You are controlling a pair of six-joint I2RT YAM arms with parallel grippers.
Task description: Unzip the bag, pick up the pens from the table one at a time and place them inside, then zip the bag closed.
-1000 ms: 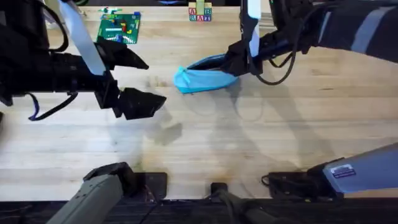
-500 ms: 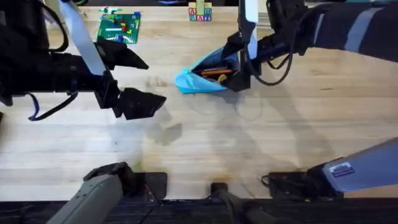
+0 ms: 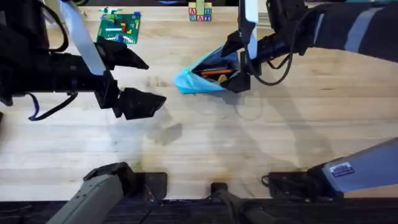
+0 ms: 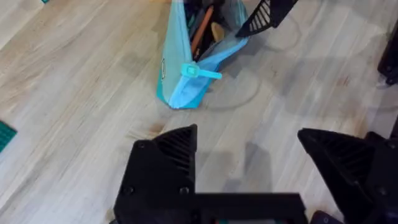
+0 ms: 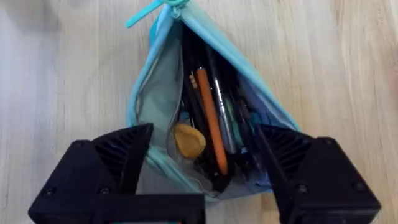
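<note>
The right pincer [image 3: 239,65] stood spread inside the gaping light blue pouch [image 3: 199,79], pens [image 5: 211,118] within; at nine o'clock, the left pincer [image 3: 134,81] hung spread above the worktop [image 3: 249,143].

A green baseplate [image 3: 119,27] carrying small coloured bricks lies toward the upper left of the overhead frame. At top centre, near the far edge, sits a small stack of coloured alphabet blocks [image 3: 199,12], well apart from the baseplate.
</note>
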